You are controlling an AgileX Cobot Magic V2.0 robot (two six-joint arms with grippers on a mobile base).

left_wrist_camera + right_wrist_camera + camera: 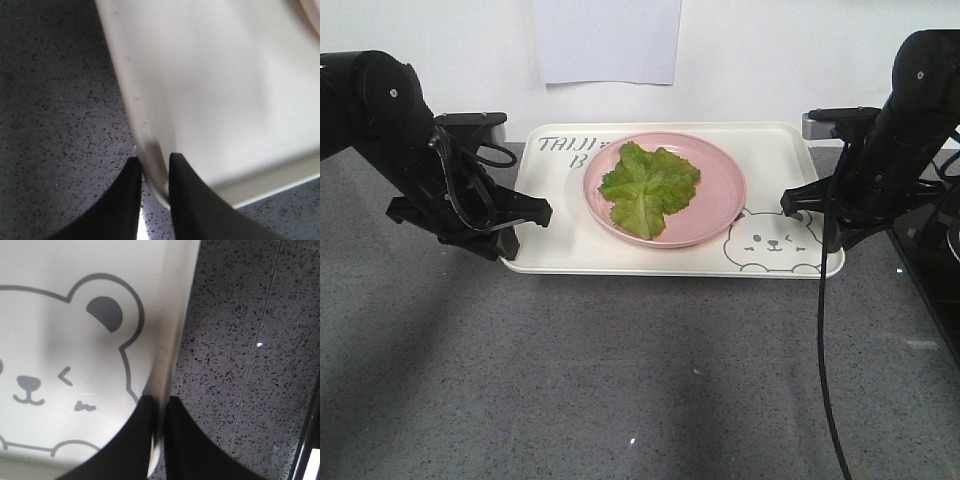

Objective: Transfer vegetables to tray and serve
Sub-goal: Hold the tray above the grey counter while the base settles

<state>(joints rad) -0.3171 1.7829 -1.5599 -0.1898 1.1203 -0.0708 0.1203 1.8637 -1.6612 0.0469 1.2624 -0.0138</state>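
Tray [560, 215] rim sits between my fingers on both sides: my left gripper [152, 172] is narrowed onto the short edge near its front corner, and my right gripper [159, 407] is pinched the same way on the opposite short edge, beside the printed bear. In each wrist view one finger lies over the inside of the rim and the other outside it, with only the lip between them, so I judge both holds firm.

The tray's long axis runs straight from one gripper to the other, so everything that matters lies inward of my fingertips. The lettuce leaf [648, 188] rests on the pink plate [720, 190], which stands in the middle of the tray, about as far from my left fingers as from my right; neither arm is clearly nearer.

The vegetables look already loaded, so serving is what remains. The lift turns on both ends rising level together, or the plate may slide along that axis.

Grey lettering at the far left corner reads "TAIJI", with a "B" below; the plate hides the rest. A winking bear face [50, 385] lies just inside my right fingers.
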